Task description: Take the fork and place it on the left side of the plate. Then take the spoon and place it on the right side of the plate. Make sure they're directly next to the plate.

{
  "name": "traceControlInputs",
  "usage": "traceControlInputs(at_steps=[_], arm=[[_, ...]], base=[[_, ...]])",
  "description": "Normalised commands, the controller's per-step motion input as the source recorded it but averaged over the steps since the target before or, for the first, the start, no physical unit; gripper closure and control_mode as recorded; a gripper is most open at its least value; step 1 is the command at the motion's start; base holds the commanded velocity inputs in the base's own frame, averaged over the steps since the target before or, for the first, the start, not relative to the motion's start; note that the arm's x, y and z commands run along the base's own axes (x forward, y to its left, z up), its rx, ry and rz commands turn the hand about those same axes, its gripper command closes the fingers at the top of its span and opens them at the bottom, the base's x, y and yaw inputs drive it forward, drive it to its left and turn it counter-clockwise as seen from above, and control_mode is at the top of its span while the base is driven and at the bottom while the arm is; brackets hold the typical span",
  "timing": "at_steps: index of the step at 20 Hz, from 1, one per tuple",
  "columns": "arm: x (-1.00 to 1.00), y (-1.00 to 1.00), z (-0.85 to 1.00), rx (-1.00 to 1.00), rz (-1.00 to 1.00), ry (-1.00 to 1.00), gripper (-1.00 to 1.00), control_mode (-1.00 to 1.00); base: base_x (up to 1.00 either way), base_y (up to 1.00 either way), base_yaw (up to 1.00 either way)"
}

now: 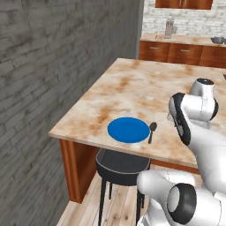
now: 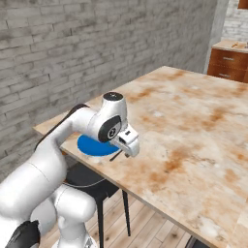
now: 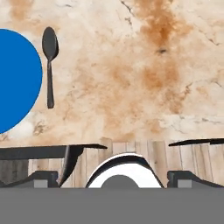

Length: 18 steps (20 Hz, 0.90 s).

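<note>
In the left base view we see a blue plate (image 1: 128,130) lying near the front edge of the marble table (image 1: 145,88). A dark spoon (image 1: 151,131) lies just beside the plate, on its right, with the bowl pointing away from the table edge. Under the table stands a black stool (image 1: 121,167). The white arm (image 1: 198,128) rises at the right of this view.

In the right base view we see the arm bent over the front edge of the table (image 2: 193,131). The plate (image 2: 92,146) is partly hidden behind the arm, and the pincer (image 2: 129,143) hangs over the table just beside the plate.

In the hand view we look down on the table (image 3: 144,65). The plate (image 3: 15,78) is at the left edge, and the spoon (image 3: 50,65) lies just beside it, apart from its rim. The two fingers (image 3: 41,178) of the pincer (image 3: 113,179) stand wide apart at the bottom, with nothing between them. We cannot find the fork in these views, so we cannot tell where it is.
</note>
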Motion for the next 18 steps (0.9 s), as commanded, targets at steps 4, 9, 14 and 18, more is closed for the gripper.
traceControlInputs(at_steps=[4, 9, 14, 18], arm=[[-1.0, 0.34, 0.06, 0.0, 0.18, -0.25, -1.0, -1.0], [-0.56, 0.34, 0.01, -0.05, 0.08, -0.07, -1.0, -1.0], [-0.01, 0.15, 0.0, -0.04, 0.01, 0.0, -1.0, 1.0], [0.0, 0.0, 0.0, 0.0, 0.0, 0.0, -1.0, 1.0]], base=[[0.0, 0.0, 0.0], [0.0, 0.0, 0.0], [-0.23, 0.1, 0.04], [-0.97, -0.12, 0.1]])
